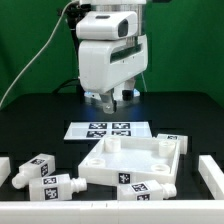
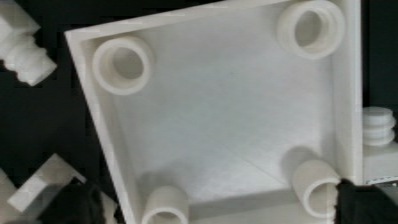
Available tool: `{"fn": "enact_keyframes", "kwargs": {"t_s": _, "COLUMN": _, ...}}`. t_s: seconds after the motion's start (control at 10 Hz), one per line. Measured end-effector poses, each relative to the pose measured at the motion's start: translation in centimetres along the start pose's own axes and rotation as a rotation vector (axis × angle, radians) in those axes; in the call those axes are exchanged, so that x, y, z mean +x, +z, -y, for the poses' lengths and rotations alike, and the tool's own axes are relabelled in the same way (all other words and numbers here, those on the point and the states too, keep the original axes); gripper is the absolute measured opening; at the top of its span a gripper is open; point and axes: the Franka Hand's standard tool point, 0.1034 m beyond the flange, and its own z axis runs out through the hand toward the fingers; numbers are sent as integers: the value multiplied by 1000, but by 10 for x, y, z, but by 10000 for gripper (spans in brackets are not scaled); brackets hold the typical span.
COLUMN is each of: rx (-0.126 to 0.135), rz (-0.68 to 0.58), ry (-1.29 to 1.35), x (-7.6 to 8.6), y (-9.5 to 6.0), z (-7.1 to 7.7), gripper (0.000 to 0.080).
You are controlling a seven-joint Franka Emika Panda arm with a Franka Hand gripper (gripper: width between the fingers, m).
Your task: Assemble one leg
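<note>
The hand [image 1: 110, 97] is held over the marker board [image 1: 108, 129]. The tabletop [image 1: 135, 163] is laid on the table [image 1: 30, 115] just beside it, with one leg [image 1: 141, 190] at its near side and two more legs [image 1: 40, 168] at the exterior view's left.

Exterior view: bright, even light from above; white parts near blown out against the black counter [image 1: 40, 115], shadows faint, edges soft at low resolution. My wrist view: dimmer, grey cast over the tabletop [image 2: 214, 110], whole frame slightly out of focus.
</note>
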Motion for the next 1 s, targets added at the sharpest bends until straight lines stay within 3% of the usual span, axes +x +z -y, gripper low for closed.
{"fn": "enact_keyframes", "kwargs": {"t_s": 0.5, "rx": 3, "rz": 1, "ry": -1, "x": 0, "y": 2, "z": 1, "gripper": 650}}
{"fn": "enact_keyframes", "kwargs": {"t_s": 0.6, "rx": 8, "rz": 4, "ry": -46, "x": -6, "y": 4, "z": 1, "gripper": 650}}
{"fn": "enact_keyframes", "kwargs": {"t_s": 0.7, "rx": 23, "rz": 9, "ry": -103, "x": -22, "y": 10, "z": 2, "gripper": 650}}
{"fn": "enact_keyframes", "kwargs": {"t_s": 0.8, "rx": 5, "rz": 0, "ry": -190, "x": -28, "y": 14, "z": 3, "gripper": 650}}
{"fn": "enact_keyframes", "kwargs": {"t_s": 0.9, "rx": -16, "rz": -10, "ry": -290, "x": -30, "y": 20, "z": 13, "gripper": 650}}
{"fn": "enact_keyframes", "kwargs": {"t_s": 1.0, "rx": 3, "rz": -13, "ry": -241, "x": -16, "y": 27, "z": 32, "gripper": 650}}
